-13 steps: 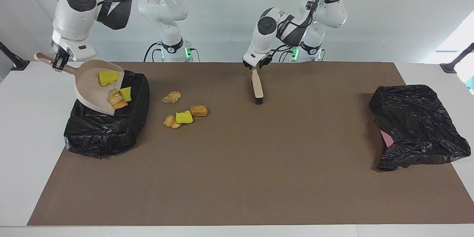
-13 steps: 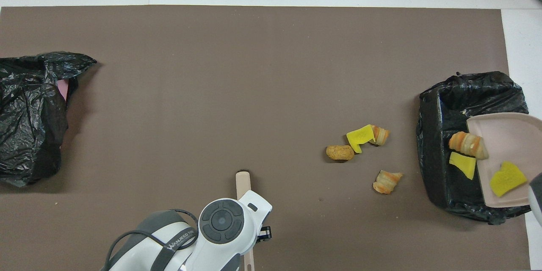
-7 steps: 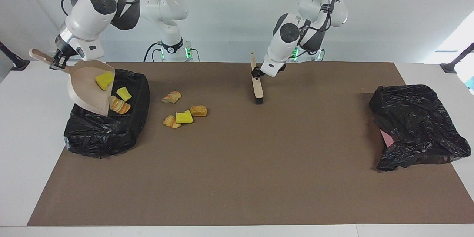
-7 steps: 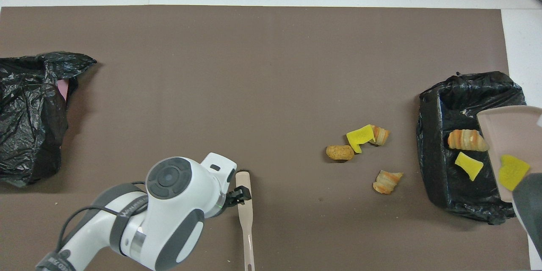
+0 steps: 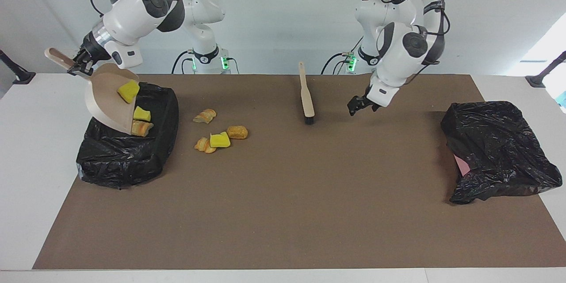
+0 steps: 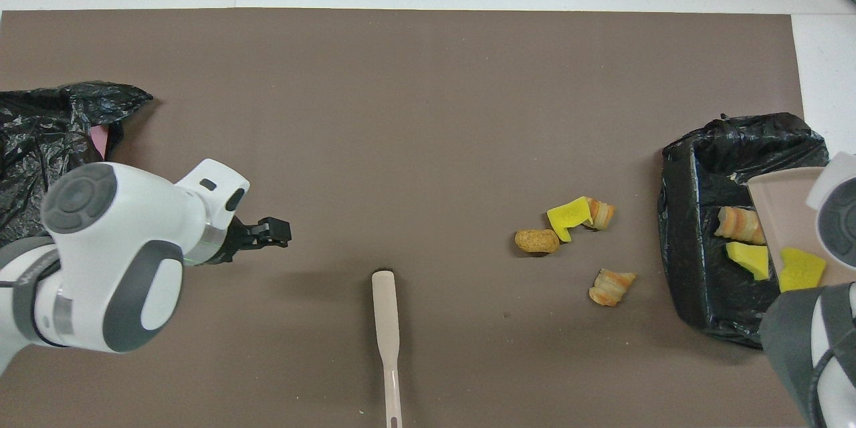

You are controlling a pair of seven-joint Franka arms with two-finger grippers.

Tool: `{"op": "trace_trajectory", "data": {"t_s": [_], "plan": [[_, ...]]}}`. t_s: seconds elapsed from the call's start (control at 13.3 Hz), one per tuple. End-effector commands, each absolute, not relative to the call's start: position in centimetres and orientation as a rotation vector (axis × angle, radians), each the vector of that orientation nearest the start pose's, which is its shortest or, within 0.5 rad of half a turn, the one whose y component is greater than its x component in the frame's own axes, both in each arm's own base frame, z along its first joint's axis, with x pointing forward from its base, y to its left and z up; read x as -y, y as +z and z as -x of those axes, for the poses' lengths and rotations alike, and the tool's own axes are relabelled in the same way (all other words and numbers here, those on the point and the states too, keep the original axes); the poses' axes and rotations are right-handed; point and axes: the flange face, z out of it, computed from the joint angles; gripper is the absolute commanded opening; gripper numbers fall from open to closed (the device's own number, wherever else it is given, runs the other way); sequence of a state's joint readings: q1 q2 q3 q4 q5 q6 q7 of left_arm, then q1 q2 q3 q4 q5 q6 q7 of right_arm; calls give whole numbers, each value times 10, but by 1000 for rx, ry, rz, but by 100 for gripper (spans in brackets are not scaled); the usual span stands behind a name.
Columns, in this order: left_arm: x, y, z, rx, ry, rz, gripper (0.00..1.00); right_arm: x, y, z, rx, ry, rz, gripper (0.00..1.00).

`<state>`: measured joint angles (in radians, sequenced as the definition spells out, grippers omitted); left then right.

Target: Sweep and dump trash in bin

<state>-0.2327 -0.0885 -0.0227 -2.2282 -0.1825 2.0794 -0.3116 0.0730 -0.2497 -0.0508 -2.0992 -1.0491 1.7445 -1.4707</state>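
Here, right end effector (image 5: pixel 80 66) clamped on tilted dustpan (image 5: pixel 108 99) over bin (image 5: pixel 128 159) holding trash (image 5: pixel 142 127), left end effector (image 5: pixel 359 107) open, empty.

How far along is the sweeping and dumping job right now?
Partly done. A bread chunk and a yellow sponge piece already lie in the bin. In hand: the right hand tilts the dustpan over the bin, one sponge piece on it. The open left hand hangs over the mat beside the brush lying there. Left: four bits on the mat.
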Motion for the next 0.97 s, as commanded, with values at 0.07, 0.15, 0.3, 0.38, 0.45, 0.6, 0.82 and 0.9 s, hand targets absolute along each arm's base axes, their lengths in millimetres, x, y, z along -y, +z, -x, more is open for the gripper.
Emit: {"op": "trace_trajectory", "data": {"t_s": [0.07, 0.15, 0.3, 0.38, 0.45, 0.6, 0.82, 0.9], "plan": [[67, 425, -527, 100, 116, 3273, 100, 69, 541, -471, -1644, -970, -1407, 0], [49, 432, -535, 50, 80, 3274, 100, 66, 541, -471, -1640, -967, -1397, 0], [20, 448, -549, -62, 26, 3248, 100, 52, 546, -476, -1632, -952, -1365, 0], [9, 459, -556, -116, 29, 3218, 100, 52, 551, -476, -1607, -947, -1373, 0], [-1, 473, -563, -162, 26, 3190, 100, 51, 566, -477, -1587, -924, -1398, 0], [-8, 503, -571, -168, 37, 3172, 100, 50, 601, -473, -1556, -897, -1482, 0], [-13, 540, -574, -171, 17, 3139, 100, 41, 641, -450, -1528, -808, -1669, 0], [-13, 552, -574, -171, 3, 3137, 100, 46, 647, -444, -1541, -731, -1764, 0]]}}
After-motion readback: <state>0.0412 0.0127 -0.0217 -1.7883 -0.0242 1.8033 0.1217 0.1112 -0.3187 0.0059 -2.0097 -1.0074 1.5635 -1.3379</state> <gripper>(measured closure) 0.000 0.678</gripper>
